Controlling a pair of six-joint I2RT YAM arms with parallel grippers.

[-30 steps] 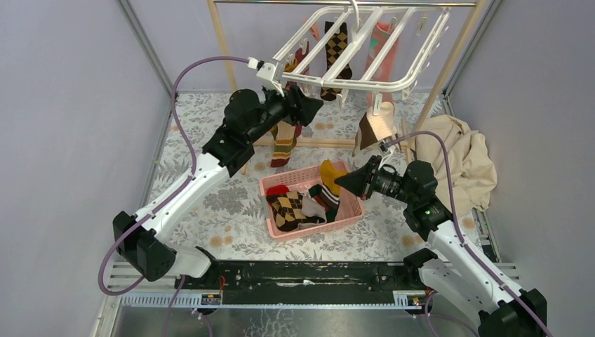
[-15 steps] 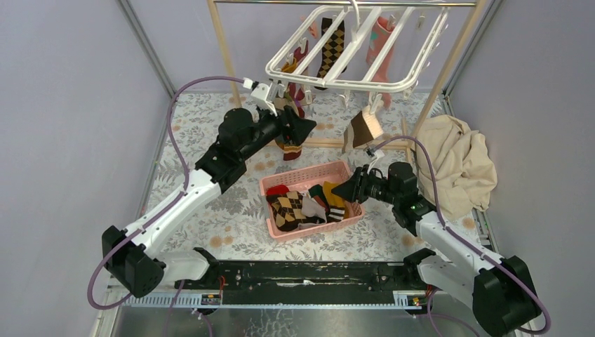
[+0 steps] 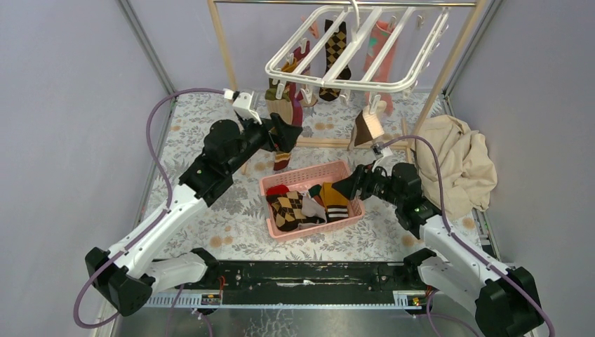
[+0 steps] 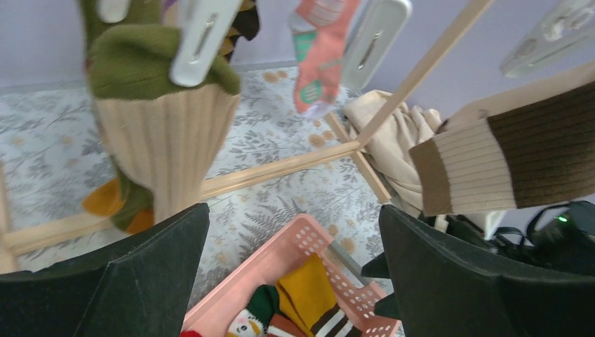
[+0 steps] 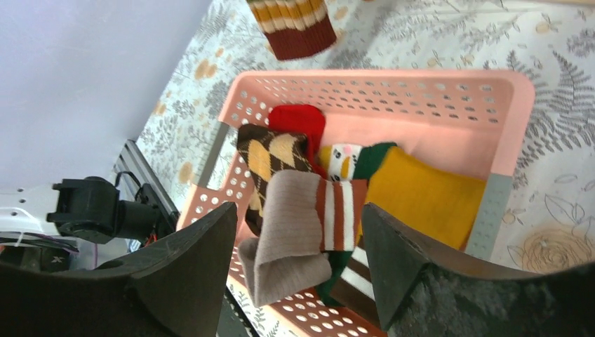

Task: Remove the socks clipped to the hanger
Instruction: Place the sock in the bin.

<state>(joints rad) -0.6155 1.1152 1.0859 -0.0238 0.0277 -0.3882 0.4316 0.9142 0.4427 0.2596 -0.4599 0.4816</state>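
Sock: green-cream, hanging upright under hanger's near-left corner, just above left hand.
Left hand: apart, empty, nearer.
Right hand: apart, empty.

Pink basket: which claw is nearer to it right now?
Right. The right claw hangs open just over the right end of the pink basket. The left claw, also open, is higher up beyond the far rim, by the clipped socks.

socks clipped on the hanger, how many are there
6 visible: green sock with beige cuff, maroon sock beside it, striped sock lower, argyle sock, pink sock, brown sock on the right. More may hide behind the hanger.
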